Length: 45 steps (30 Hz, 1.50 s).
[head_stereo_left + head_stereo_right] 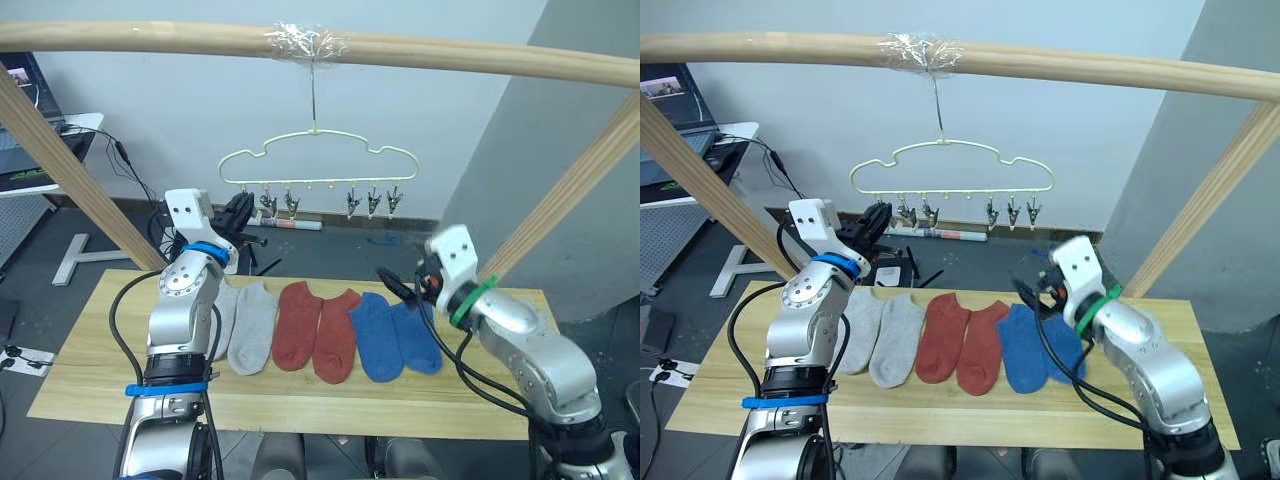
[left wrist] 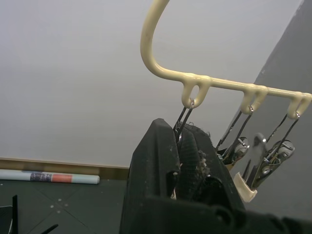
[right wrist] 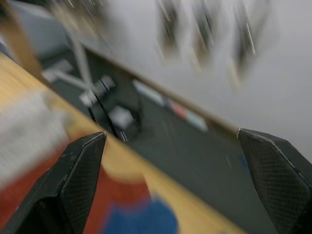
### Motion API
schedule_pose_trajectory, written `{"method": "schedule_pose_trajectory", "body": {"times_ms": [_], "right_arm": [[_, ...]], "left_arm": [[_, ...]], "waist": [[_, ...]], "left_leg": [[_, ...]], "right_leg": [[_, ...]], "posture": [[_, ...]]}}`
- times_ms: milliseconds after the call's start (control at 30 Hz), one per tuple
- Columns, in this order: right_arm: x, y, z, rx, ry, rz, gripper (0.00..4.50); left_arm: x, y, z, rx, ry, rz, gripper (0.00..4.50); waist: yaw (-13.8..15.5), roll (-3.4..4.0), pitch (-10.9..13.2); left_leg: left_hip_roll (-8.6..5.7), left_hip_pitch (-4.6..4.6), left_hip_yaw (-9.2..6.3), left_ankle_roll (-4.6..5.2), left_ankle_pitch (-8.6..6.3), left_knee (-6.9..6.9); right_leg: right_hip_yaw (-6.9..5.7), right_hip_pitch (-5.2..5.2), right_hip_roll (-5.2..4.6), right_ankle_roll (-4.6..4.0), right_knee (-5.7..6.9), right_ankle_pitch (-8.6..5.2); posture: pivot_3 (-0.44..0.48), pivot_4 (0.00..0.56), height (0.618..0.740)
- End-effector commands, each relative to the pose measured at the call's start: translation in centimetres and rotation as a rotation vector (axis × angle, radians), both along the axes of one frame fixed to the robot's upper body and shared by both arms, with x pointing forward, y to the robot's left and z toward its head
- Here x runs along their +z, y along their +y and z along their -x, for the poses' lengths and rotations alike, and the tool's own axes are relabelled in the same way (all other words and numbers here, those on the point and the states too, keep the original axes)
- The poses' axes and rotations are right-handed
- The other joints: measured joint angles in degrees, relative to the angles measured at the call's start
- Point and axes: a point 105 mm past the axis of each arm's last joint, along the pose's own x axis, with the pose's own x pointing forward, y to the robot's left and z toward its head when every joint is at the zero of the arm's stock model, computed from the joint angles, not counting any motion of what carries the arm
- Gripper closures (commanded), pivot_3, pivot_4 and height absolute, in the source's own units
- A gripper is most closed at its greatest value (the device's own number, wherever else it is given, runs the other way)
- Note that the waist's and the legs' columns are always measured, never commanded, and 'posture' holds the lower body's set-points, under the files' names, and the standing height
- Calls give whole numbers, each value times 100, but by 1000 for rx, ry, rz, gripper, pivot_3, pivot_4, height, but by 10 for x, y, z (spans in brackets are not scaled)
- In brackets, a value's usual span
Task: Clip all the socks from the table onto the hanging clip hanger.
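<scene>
Head views, clip hanger [image 1: 318,160]: pale yellow wire, hook taped to wooden pole [image 1: 320,45] overhead; hangs free above and behind the table [image 1: 90,350]. No sock on it yet.
Head views, clips [image 1: 372,202]: silver row under hanger bar, all empty.
Head views, socks [image 1: 330,330]: six, flat, side by side on table below hanger; w/ grey pair [image 1: 250,325] toward hanger's left end, red pair [image 1: 318,330] under its middle, blue pair [image 1: 397,335] toward its right end. None lifted.
Head views, left gripper [image 1: 238,214]: raised to hanger's leftmost clip, well above the socks.
Head views, right gripper [image 1: 398,285]: raised, below hanger's right end, over blue pair; carries nothing.
Left wrist view, left gripper [image 2: 181,161]: fingers pressed together on the leftmost clip [image 2: 184,119], its wire running up to hanger loop. Judgement: squeezing the clip to spread it, so a sock can be fed in.
Left wrist view, neighbour clips [image 2: 258,156]: hang free beside gripper, untouched.
Right wrist view, right gripper [image 3: 175,180]: fingers spread wide apart, empty; blurred table edge and blue sock [image 3: 139,219] under them.
Step, judged: left arm readies clip; right arm positioned to pick a blue sock. Task at its start, approx. nothing clipped.
</scene>
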Motion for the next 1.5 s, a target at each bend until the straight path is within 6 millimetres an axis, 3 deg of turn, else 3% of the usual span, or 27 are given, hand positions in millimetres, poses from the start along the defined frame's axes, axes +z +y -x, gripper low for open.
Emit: {"method": "schedule_pose_trajectory", "body": {"times_ms": [33,200,367,533,667,800,1000,1133,1267,1367,1500], "right_arm": [[-28,-15,1,-103,88,24,0],[-64,-14,-2,-156,221,-24,0],[-100,-21,-19,-241,305,-3,0],[-124,-33,-30,-320,330,62,0],[-132,-27,-29,-318,372,11,0],[-135,-16,-23,-279,384,-4,891],[-142,-18,-13,-254,411,3,3053],[-139,-25,-9,-220,390,33,4484],[-115,-31,-3,-22,241,222,4484],[-78,-7,5,202,141,254,4484],[-36,36,12,397,68,148,4484]], "left_arm": [[8,-3,4,-18,-28,-15,4500],[6,-6,4,-32,-19,-14,4500],[8,-8,3,-38,-21,-16,4500],[7,-7,5,-38,-21,-19,4500],[7,-6,8,-32,-19,-19,4500],[5,-3,10,-22,-14,-20,4500],[5,-1,11,-14,-12,-19,4500],[2,-2,11,-22,10,1,4500],[-3,-5,12,-107,83,63,4500],[-2,6,14,-163,160,159,4500],[-2,17,23,-277,285,272,4500]], "waist": [[-44,1,3],[-138,3,3],[-138,2,3],[-133,3,3],[-138,3,3],[-135,3,3],[-130,3,3],[-128,4,4],[-114,13,14],[-146,20,32],[-200,25,44]], "left_leg": [[1,1,0,0,0,0],[2,3,-4,0,1,1],[0,3,-1,0,1,3],[-1,2,-1,0,0,0],[1,2,-1,0,0,-3],[1,3,-2,0,0,-3],[0,3,-3,0,0,-1],[0,4,-4,0,0,-2],[-5,3,-1,0,0,-1],[-6,4,-3,0,0,-2],[11,14,-24,2,0,-3]], "right_leg": [[0,0,1,1,1,0],[-1,0,6,13,5,-8],[2,1,6,11,3,-5],[2,0,5,1,1,0],[2,0,5,0,1,1],[0,0,5,1,4,1],[-1,3,5,3,4,-1],[-1,3,5,3,4,-1],[2,3,1,15,1,-8],[2,2,1,29,3,-16],[2,1,32,31,10,-17]], "posture": [[139,188,740],[134,183,740],[134,183,740],[155,179,740],[162,185,740],[170,189,740],[175,192,740],[176,197,740],[189,200,740],[193,205,740],[206,205,740]]}}
